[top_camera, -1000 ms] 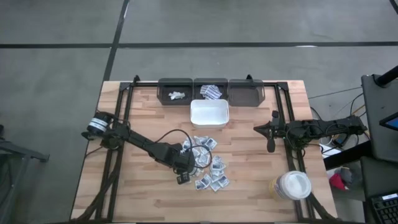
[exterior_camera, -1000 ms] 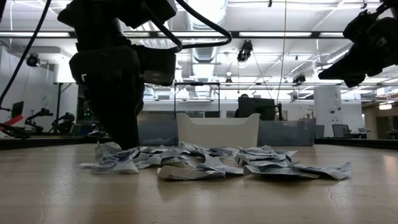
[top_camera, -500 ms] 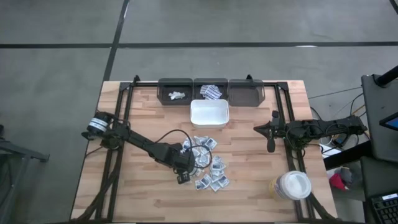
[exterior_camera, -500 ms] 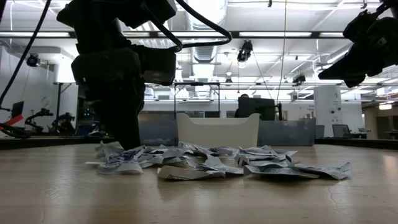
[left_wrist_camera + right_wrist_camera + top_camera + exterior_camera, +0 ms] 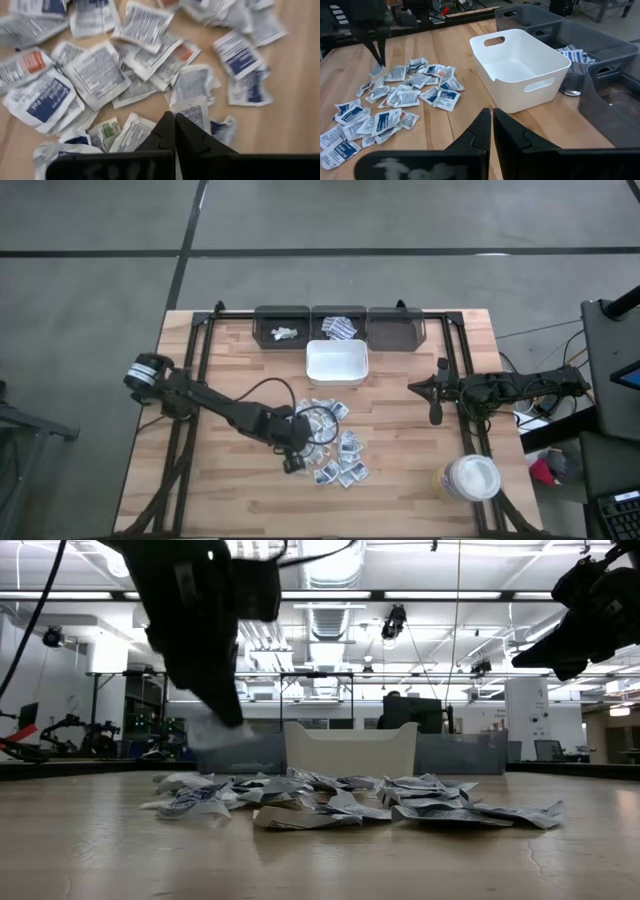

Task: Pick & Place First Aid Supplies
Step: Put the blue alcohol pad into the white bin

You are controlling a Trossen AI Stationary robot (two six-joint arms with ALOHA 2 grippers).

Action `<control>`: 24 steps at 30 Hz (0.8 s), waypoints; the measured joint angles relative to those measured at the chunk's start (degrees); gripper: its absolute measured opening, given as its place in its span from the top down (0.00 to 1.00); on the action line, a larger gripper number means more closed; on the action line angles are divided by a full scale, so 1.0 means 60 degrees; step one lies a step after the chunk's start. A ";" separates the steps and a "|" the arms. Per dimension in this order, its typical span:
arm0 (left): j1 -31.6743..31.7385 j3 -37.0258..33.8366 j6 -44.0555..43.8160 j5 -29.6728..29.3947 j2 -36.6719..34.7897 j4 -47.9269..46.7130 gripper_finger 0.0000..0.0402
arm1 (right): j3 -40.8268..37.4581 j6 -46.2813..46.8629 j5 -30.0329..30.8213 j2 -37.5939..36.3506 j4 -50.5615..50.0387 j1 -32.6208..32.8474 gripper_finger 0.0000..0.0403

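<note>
Sachets lie heaped on the wooden surface, light, thin and probably slippery, best pinched by an edge; the left hand grips one, lifted.

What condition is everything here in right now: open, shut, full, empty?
left pincer: shut on a sachet, above the pile.
right pincer: shut, empty.
sachet pile: lying loose.
white bin: empty.
left grey bin: few sachets inside.
middle grey bin: sachets inside.
right grey bin: empty.
tub: lid on, upright.
</note>
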 joint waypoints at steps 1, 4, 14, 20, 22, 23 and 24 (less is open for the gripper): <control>0.0000 0.0000 0.0016 0.0000 -0.0103 0.0022 1.00 | 0.0000 0.0000 -0.0002 0.0000 0.0000 0.0004 0.96; 0.0000 0.0000 0.0114 0.0011 -0.0391 0.0422 1.00 | 0.0000 -0.0004 -0.0003 0.0000 0.0003 0.0004 0.96; 0.0159 0.0000 0.1237 -0.3333 -0.0564 0.4861 1.00 | -0.0001 -0.0004 -0.0001 0.0000 0.0004 0.0000 0.96; 0.0456 0.0000 0.0317 -0.7446 -0.0564 0.5769 1.00 | 0.0000 -0.0004 0.0000 0.0000 0.0004 0.0004 0.96; 0.0647 0.0000 0.0247 -0.8527 -0.0564 0.5756 1.00 | 0.0000 -0.0004 0.0000 0.0000 0.0004 0.0004 0.96; 0.0794 0.0000 0.0367 -0.8742 -0.0564 0.5770 1.00 | -0.0002 -0.0004 0.0000 -0.0002 0.0004 0.0004 0.96; 0.0970 0.0000 0.0494 -0.8773 -0.0564 0.5789 1.00 | 0.0000 -0.0004 0.0000 0.0000 0.0004 0.0004 0.96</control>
